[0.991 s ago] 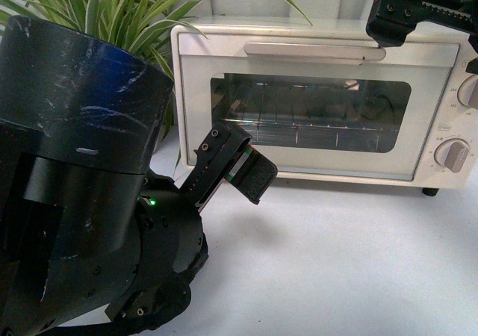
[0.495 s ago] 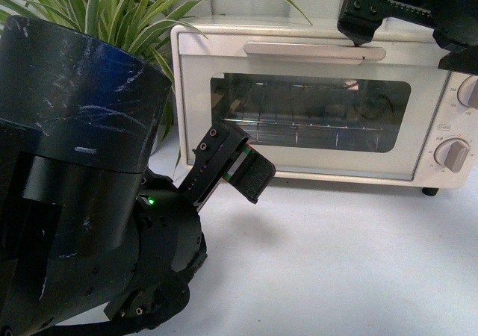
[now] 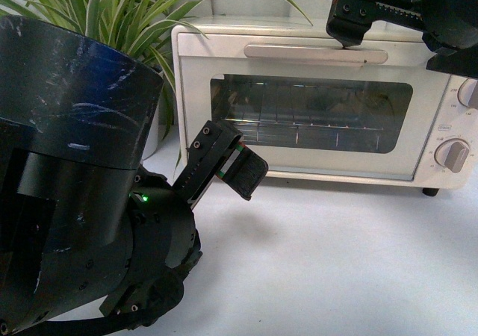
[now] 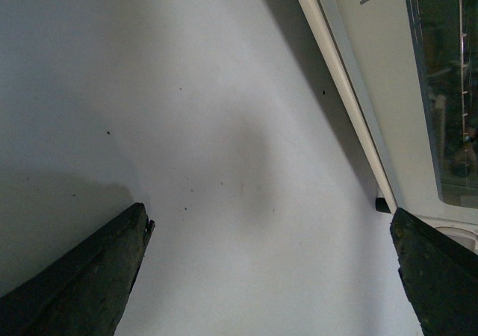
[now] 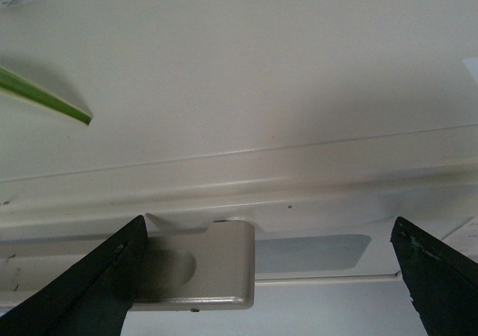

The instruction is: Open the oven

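Plant (image 3: 112, 7): long, arching green leaves with pale central stripes, at the back left of the scene. One leaf tip (image 5: 45, 97) appears in the right wrist view. Tabletop (image 3: 336, 261): plain white, matte, marked by a few small dark specks (image 4: 108, 133).

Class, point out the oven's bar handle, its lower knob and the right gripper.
oven handle (image 3: 314, 53), front view, middle of the silver bar.
lower knob (image 3: 454, 155), front view, its face centre.
right gripper (image 5: 267, 228), right wrist view, midway between its fingers.
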You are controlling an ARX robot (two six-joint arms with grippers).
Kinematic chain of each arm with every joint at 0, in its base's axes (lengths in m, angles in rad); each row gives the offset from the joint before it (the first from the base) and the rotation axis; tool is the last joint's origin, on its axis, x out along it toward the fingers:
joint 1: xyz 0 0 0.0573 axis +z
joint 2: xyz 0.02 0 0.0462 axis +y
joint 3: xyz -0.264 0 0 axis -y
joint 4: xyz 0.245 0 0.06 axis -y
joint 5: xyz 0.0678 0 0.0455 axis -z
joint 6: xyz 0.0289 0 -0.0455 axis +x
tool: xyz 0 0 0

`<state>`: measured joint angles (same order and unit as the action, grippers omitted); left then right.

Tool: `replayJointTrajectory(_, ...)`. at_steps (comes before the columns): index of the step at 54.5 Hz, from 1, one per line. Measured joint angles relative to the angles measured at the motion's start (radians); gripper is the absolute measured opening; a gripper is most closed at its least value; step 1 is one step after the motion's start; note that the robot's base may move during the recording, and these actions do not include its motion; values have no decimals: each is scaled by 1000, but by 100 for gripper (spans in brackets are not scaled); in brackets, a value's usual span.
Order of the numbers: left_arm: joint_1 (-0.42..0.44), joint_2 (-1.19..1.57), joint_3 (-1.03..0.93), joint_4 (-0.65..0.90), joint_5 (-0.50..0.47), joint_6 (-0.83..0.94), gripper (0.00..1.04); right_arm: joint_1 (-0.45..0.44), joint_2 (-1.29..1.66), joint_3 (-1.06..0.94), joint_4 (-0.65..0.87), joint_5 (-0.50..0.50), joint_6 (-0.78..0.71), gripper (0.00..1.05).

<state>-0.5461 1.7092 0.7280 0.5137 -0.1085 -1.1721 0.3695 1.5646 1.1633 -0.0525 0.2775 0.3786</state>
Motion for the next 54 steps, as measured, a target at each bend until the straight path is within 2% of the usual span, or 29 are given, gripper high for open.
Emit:
replayJointTrajectory(30, 14, 0, 0, 0, 5, 0, 98, 16, -163, -273, 142, -89, -83, 95)
replayJointTrajectory(54, 14, 0, 0, 0, 5, 1, 98, 63, -201, -410, 218, -108, -118, 95)
